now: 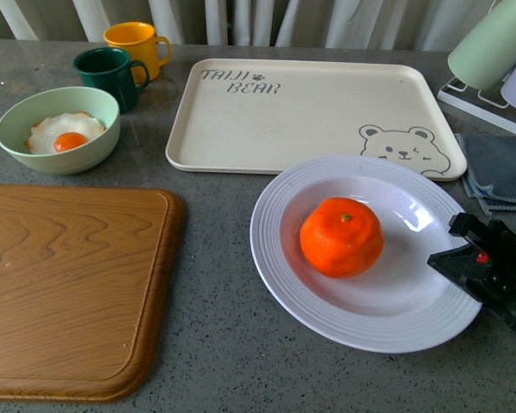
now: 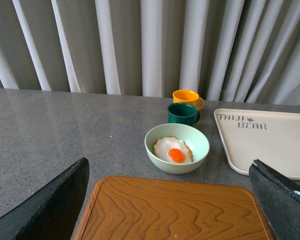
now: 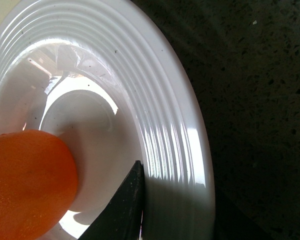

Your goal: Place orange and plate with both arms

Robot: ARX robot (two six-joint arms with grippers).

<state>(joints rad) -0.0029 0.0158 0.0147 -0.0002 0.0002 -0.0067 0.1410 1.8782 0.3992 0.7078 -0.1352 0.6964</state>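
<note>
The orange (image 1: 341, 237) sits in the middle of the white ridged plate (image 1: 271, 249), which rests on the grey counter at the front right. My right gripper (image 1: 454, 258) is shut on the plate's right rim. The right wrist view shows one black finger (image 3: 125, 205) pressed inside the rim (image 3: 165, 125), with the orange (image 3: 25, 185) close beside it; the other finger is hidden under the rim. My left gripper (image 2: 170, 167) is open and holds nothing. It hovers over the near edge of the wooden board (image 2: 175, 210) and is out of the front view.
A wooden board (image 1: 69, 284) lies front left. Behind the plate is a cream bear tray (image 1: 301, 112). A pale green bowl (image 1: 58, 129) with a fried egg, a dark green mug (image 1: 110, 76) and a yellow mug (image 1: 136, 43) stand back left. A grey cloth (image 1: 499, 168) lies at right.
</note>
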